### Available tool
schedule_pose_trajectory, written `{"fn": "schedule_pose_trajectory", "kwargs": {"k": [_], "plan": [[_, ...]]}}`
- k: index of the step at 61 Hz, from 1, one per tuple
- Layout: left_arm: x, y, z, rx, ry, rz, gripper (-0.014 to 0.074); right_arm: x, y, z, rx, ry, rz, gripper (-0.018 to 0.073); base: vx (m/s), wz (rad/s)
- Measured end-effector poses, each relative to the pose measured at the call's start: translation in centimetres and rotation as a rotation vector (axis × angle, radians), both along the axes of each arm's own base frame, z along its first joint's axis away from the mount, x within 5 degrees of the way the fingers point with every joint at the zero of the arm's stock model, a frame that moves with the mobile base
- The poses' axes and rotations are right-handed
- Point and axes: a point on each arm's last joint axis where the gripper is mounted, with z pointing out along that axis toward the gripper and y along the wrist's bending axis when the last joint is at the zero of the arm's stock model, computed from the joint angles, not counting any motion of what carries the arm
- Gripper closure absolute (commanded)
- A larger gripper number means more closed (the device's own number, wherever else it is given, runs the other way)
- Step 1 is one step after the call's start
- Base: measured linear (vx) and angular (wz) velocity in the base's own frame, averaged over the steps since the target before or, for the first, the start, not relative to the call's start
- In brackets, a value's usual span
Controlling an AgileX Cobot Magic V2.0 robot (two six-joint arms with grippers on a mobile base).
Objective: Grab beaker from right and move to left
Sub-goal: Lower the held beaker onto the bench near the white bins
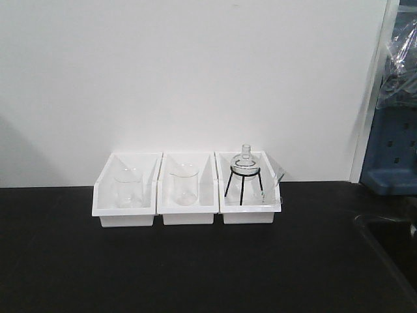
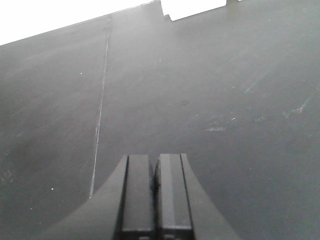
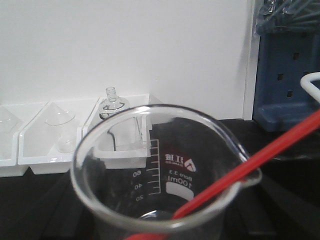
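The small clear 100 ml beaker (image 3: 165, 175) fills the lower part of the right wrist view, very close to the camera. A thin red rod (image 3: 260, 160) leans out over its spout to the upper right. My right gripper's jaws hold the beaker up in the air. My left gripper (image 2: 155, 162) is shut and empty, low over the bare black tabletop (image 2: 225, 100). Neither arm nor the beaker shows in the front view.
Three white bins (image 1: 187, 215) stand side by side against the back wall. The left bin holds a larger beaker (image 1: 128, 189), the middle bin another (image 1: 184, 184), the right bin a flask on a black tripod (image 1: 245, 166). A blue rack (image 1: 391, 150) and a sink edge (image 1: 391, 241) are at the right.
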Motion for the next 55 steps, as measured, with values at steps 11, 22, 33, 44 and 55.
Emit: {"fn": "schedule_pose_trajectory", "kwargs": {"k": [11,22,33,44,55], "plan": [[0.0,0.0,0.0,0.0,0.0,0.0,0.0603,0.0,0.0,0.0,0.0,0.0,0.0,0.0563,0.0,0.0],[0.0,0.0,0.0,0.0,0.0,0.0,0.0603,0.0,0.0,0.0,0.0,0.0,0.0,0.0563,0.0,0.0],[0.0,0.0,0.0,0.0,0.0,0.0,0.0603,0.0,0.0,0.0,0.0,0.002,0.0,0.0563,0.0,0.0],[0.0,0.0,0.0,0.0,0.0,0.0,0.0603,0.8,0.1,-0.6,-0.004,0.033,0.001,0.0563,0.0,0.0],[0.0,0.0,0.0,0.0,0.0,0.0,0.0603,2.4,0.5,-1.9,0.006,0.081,0.02,0.0561,0.0,0.0]]}}
